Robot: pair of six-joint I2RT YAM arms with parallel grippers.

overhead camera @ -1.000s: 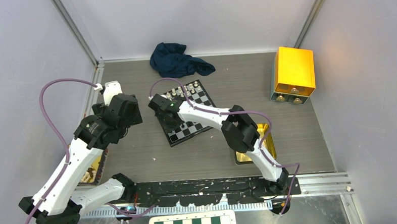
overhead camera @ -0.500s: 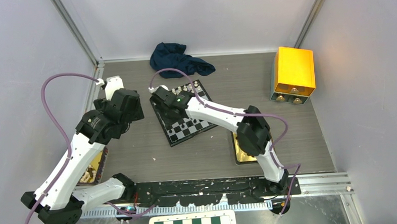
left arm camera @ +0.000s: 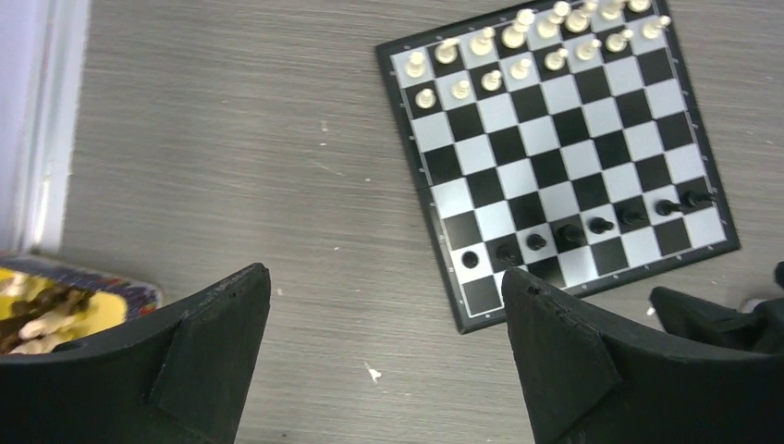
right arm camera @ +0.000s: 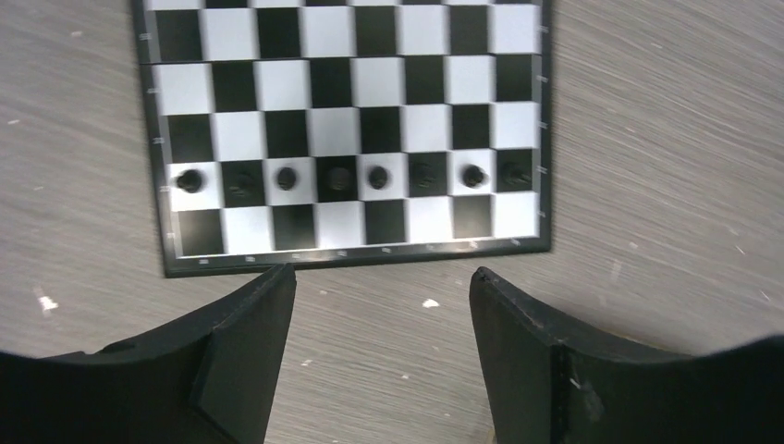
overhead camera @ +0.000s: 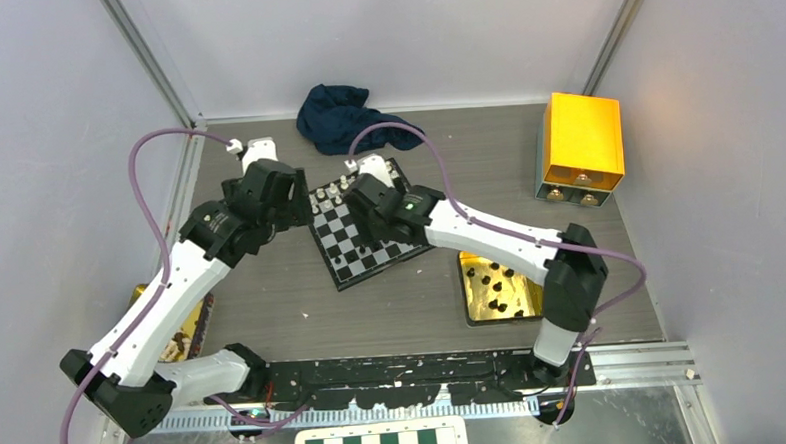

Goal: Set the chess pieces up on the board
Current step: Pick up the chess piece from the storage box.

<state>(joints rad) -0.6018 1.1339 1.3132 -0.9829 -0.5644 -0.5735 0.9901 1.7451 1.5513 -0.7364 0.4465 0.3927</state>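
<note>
Both pairs of jaws stand apart, empty. Right gripper [right arm camera: 381,275] hovers just off the board [right arm camera: 370,83]: black pawns [right arm camera: 377,176] lined up just ahead of the fingertips, the row nearest them bare. I reckon the loose black pieces [overhead camera: 491,276] in the gold tray [overhead camera: 467,301] fill it next, so drop straight, pinch the head, clear of neighbours. Left gripper [left arm camera: 385,277]: board ahead-right, white pieces [left arm camera: 518,42] along its far edge.

Beyond the right fingers [right arm camera: 240,351], the board [right arm camera: 342,129] runs off the top edge. Left of the left fingers [left arm camera: 213,342], a blurred yellow tray [left arm camera: 111,282] is cut off.
</note>
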